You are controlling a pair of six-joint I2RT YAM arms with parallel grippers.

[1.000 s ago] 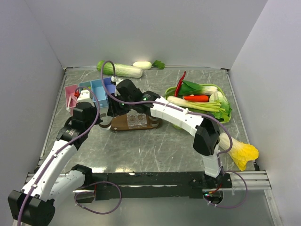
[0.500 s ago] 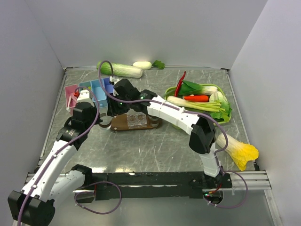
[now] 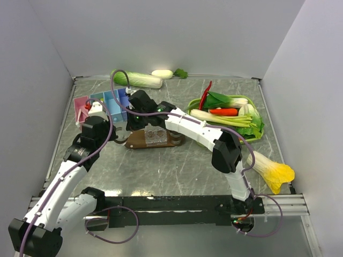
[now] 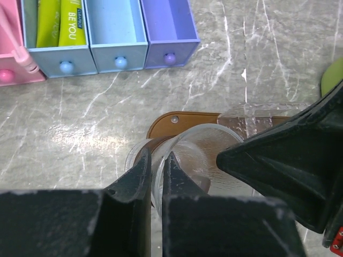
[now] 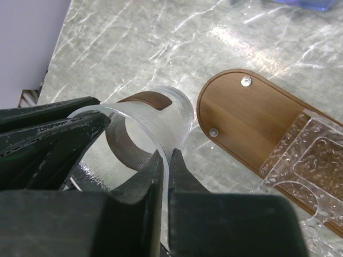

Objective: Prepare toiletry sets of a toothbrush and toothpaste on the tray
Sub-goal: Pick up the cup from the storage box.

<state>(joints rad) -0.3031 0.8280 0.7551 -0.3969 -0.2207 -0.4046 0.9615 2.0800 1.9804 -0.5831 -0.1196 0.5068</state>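
- The tray (image 5: pixel 252 123) lies right of centre in the right wrist view. Its long axis runs down toward the lower right, and its rounded end with two small studs points to the upper left.
- A clear textured plastic piece (image 5: pixel 311 155) sits on the tray's lower-right stretch, so the bare wood is at the rounded end.
- The clear tumbler (image 5: pixel 174 115) is just beside that rounded end, to its left. It is tilted, with its mouth toward the camera, and you cannot tell whether it touches the wood.
- Your right gripper (image 5: pixel 165 160) is pinched together on the tumbler's near rim.
- Your left gripper (image 4: pixel 156 163) is clamped on the wall of the same tumbler, from the opposite side.
- As a judgement, the short move is to the right onto the bare end, righting the tumbler as it goes. With both arms on one rim, one of them likely has to let go.
- The toothpaste (image 4: pixel 59 21) is two light-green tubes in the blue compartment box (image 4: pixel 115 53), at the upper left of the left wrist view. They lie side by side with their long axes running up the frame.
- The box is well apart from both grippers, and the left arm is the nearer one.
- A thin pale stick (image 4: pixel 19 40) leans in the pink compartment at the far left, probably a toothbrush.
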